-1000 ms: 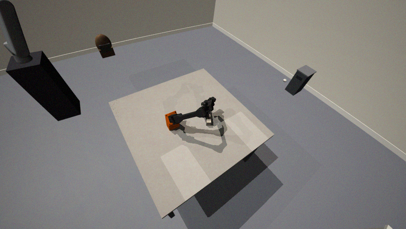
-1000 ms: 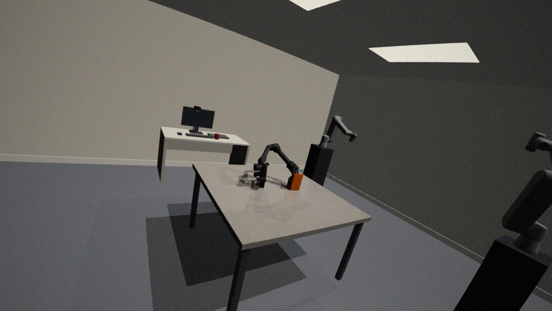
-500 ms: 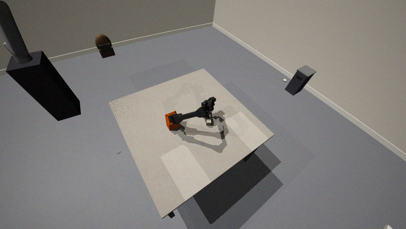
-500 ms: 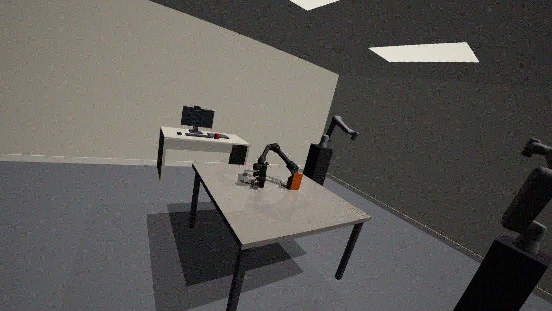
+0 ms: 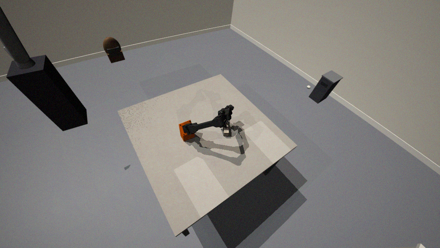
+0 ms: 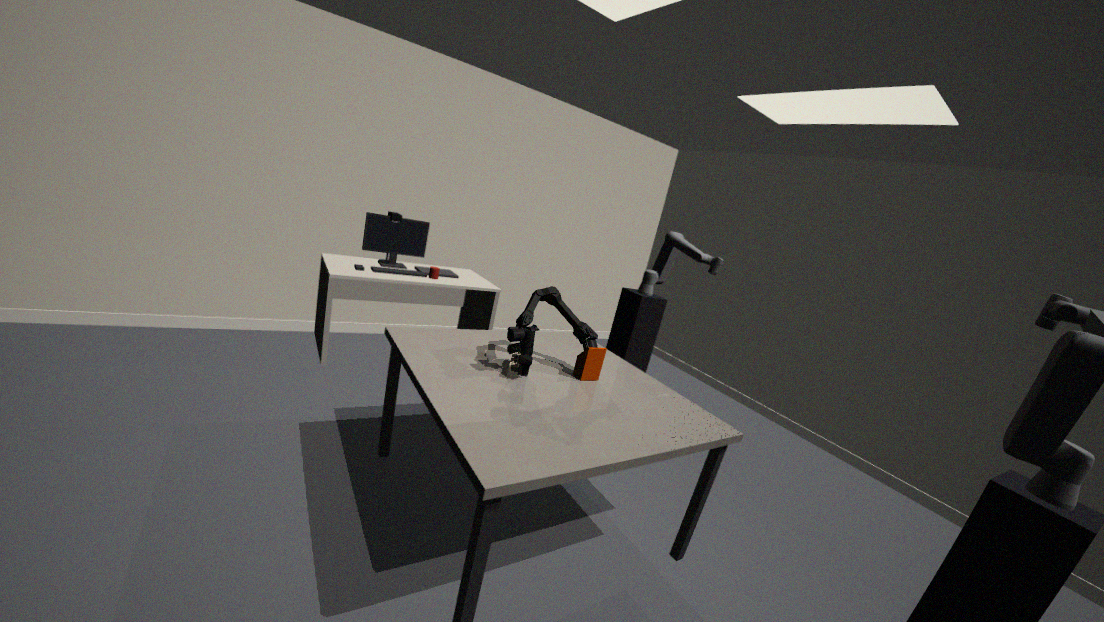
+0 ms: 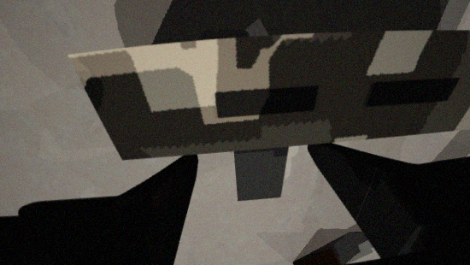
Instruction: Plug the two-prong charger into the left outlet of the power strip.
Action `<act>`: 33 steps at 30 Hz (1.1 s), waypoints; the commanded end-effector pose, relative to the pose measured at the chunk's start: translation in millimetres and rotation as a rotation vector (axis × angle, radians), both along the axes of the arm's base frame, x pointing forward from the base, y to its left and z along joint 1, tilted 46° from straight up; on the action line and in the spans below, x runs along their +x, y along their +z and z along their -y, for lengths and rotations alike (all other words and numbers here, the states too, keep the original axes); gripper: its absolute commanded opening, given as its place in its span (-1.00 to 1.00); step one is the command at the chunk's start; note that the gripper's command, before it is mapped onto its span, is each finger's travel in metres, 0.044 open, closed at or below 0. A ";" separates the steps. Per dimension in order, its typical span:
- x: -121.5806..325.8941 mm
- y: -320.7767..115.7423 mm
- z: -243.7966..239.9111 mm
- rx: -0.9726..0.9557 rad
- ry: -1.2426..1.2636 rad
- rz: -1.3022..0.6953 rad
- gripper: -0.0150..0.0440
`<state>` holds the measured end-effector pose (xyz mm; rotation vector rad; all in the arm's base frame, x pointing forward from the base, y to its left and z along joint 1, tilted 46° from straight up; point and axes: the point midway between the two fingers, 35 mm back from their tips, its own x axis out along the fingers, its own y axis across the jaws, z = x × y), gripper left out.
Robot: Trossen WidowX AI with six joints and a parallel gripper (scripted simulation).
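Note:
The power strip (image 7: 171, 91) (image 5: 226, 134) is a pale, shadow-patched block with two dark rectangular openings, lying across the upper wrist view. The left opening (image 7: 239, 104) is near the middle, the right one (image 7: 410, 92) to its right. A small dark grey block (image 7: 260, 177), seemingly the charger, meets the strip's near edge below the left opening. Its prongs are not visible, and I cannot tell whether they are inside the strip. My gripper (image 7: 253, 150) (image 5: 227, 125) is open, its black fingers spread on either side of the grey block with gaps to both.
The arm's orange base (image 5: 186, 130) (image 6: 591, 363) stands on the pale table (image 5: 154, 147) (image 6: 618, 440). Shadows of the arm fall around the strip. A desk (image 6: 401, 291) with a monitor (image 6: 395, 235) and other robots on dark pedestals (image 6: 637, 328) stand away from the table.

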<state>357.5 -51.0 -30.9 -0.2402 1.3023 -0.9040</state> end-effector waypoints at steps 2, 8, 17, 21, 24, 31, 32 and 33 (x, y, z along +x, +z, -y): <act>-1.8 -0.5 -0.3 -0.003 -0.002 0.007 1.00; -3.6 -1.3 -0.8 -0.004 -0.002 0.010 1.00; -6.3 -2.4 -1.6 -0.006 -0.001 0.016 1.00; -7.5 -2.9 -2.0 -0.007 -0.001 0.018 1.00; -8.4 -3.3 -2.2 -0.008 -0.001 0.020 1.00; -12.4 -5.4 -3.9 -0.008 -0.001 0.020 1.00; -13.5 -5.9 -4.4 -0.008 -0.001 0.020 1.00; -14.6 -6.5 -4.8 -0.007 -0.001 0.020 1.00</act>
